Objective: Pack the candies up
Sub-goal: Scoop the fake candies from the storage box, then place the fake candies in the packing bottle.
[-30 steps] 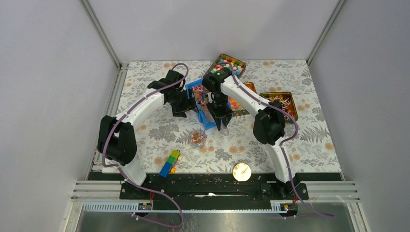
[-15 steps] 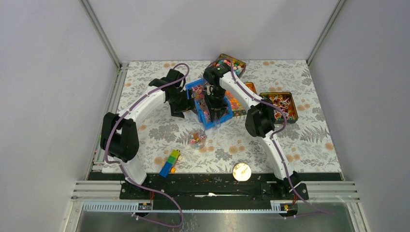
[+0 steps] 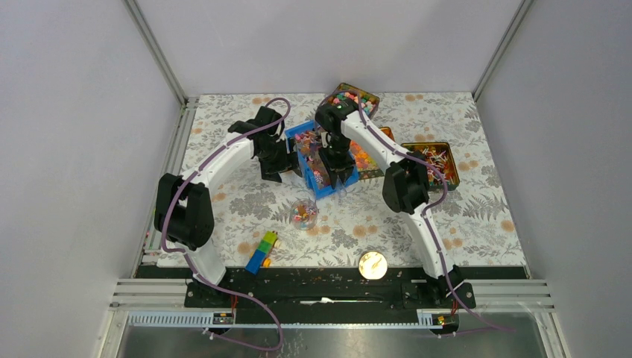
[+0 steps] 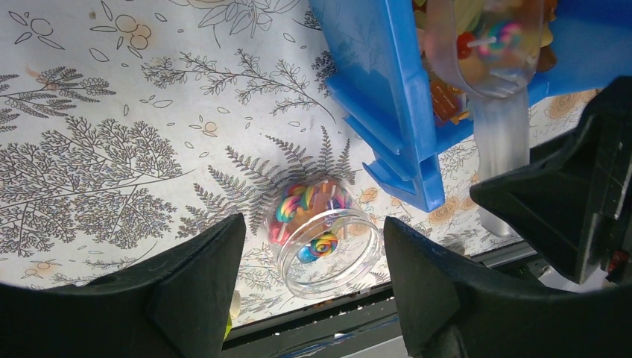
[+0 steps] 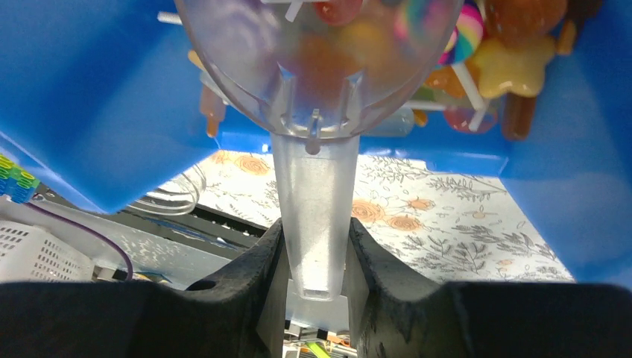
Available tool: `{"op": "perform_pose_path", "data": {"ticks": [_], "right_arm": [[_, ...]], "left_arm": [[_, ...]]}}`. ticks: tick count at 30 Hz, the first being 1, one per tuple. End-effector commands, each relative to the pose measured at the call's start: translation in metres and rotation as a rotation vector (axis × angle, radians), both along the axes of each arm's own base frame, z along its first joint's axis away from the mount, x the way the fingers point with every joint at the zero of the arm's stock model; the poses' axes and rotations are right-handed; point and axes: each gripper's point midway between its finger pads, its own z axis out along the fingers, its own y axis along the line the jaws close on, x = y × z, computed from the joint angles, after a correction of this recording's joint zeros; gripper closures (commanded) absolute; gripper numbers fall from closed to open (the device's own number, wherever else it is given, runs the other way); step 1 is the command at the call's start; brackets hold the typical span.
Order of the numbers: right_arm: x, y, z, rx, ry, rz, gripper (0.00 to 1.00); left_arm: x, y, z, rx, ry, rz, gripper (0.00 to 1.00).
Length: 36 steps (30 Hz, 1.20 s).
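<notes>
Grey walls closed in a bench [image 3: 462,216] covered with a flowered cloth, and both arms reached toward its middle. A blue bin [image 4: 380,89] sat there, heaped with candies [image 5: 514,52]: swirled lollipops and amber pieces on sticks, as far as the close views showed.

The right end effector [image 5: 317,253] was pinched tight on the handle of a clear scoop [image 5: 317,52]. The scoop's bowl lay inside the bin among the candies, with a few already showing through its wall. Gripping the handle low down probably let the bowl dig into the heap while the fingers stayed outside the bin wall.

The left end effector [image 4: 313,226] was spread wide with nothing between its fingers, hanging just beside the bin's left side. From that spot it looked ready to steady the bin or to take the jar.

That jar [image 4: 324,242], small and clear, stood on the cloth near the bin's front corner with its open mouth facing up. Some candies were already in it, so packing seemed only partly done. Keeping the jar near the bin shortened the carry for a loaded scoop. Trays [image 3: 431,158] of other sweets stood farther back on the right.
</notes>
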Motion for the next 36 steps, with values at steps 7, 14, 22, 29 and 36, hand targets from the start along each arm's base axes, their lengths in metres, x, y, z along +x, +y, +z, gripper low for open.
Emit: {"op": "perform_pose_path", "data": {"ticks": [7,14,22,29,36], "right_arm": [[-0.023,-0.031,0.049,-0.031,-0.058,0.032,1.00],[-0.039,-0.044,0.061,-0.034,-0.090,0.072,1.00],[-0.065,-0.058,0.072,-0.042,-0.137,0.118,1.00],[-0.093,-0.066,0.080,-0.036,-0.157,0.170,1.00],[-0.137,-0.057,0.090,0.028,-0.119,0.271,1.00]], "left_arm": [[0.009,0.002,0.017,-0.015,-0.077,0.021,0.30],[0.002,0.003,0.022,-0.036,-0.098,0.041,0.30],[-0.013,0.008,0.028,-0.069,-0.143,0.069,0.25],[-0.029,0.010,0.035,-0.115,-0.186,0.078,0.24],[-0.051,0.003,0.045,-0.217,-0.211,0.045,0.22]]}}
